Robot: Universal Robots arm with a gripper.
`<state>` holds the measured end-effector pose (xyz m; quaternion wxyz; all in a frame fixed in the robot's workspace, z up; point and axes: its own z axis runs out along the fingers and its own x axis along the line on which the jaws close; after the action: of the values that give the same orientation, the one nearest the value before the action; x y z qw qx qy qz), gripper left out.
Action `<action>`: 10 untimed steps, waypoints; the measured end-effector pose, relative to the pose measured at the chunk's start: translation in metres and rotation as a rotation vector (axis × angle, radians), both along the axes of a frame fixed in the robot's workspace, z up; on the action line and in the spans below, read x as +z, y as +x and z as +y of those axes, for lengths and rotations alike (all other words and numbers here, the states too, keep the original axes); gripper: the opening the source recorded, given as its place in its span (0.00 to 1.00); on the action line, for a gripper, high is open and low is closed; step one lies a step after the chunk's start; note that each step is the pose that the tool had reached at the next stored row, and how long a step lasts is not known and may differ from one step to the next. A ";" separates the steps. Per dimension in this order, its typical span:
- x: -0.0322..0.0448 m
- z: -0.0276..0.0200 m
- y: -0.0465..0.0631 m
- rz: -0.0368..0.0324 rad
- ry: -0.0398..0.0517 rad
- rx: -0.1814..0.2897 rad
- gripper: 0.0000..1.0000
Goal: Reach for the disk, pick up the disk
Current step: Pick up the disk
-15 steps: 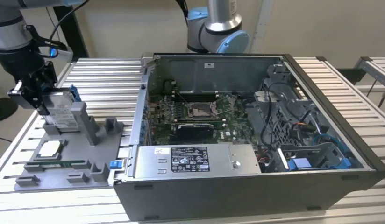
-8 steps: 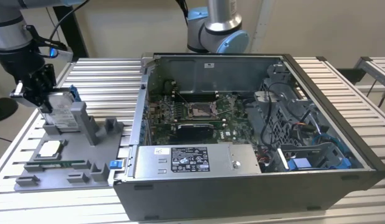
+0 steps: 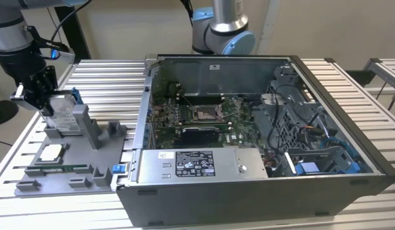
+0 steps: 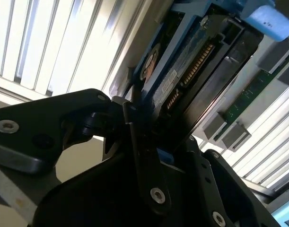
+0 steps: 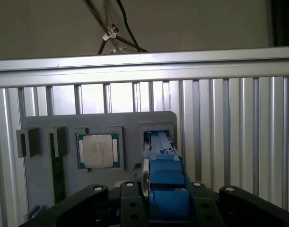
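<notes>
The slatted metal table [image 3: 101, 72] holds a big open computer case [image 3: 249, 191]. Beside the case, on the exterior view's left, lies a grey tray [image 3: 57, 175]. The gripper [image 3: 40, 103] hangs over the far end of the tray. Its fingers look squeezed tight on the disk [image 3: 62, 112], one on each side. The disk stands up on its edge with its lower end at the tray. A small square chip [image 3: 50, 153] lies flat on the tray near it.

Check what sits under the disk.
The disk stands on edge in the grey tray, so the tray lies beneath it. Its lower edge and the spot it rests on are covered by the tray's uprights.
</notes>
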<state>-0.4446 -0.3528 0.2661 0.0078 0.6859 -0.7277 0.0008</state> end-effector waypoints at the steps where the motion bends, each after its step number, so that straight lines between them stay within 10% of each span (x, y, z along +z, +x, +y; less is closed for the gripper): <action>1: 0.0000 0.0000 0.000 0.0000 0.0000 0.000 0.00; 10: 0.0088 0.0000 0.000 -0.0001 0.0001 0.000 0.00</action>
<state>-0.4447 -0.3528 0.2749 0.0077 0.6859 -0.7277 0.0008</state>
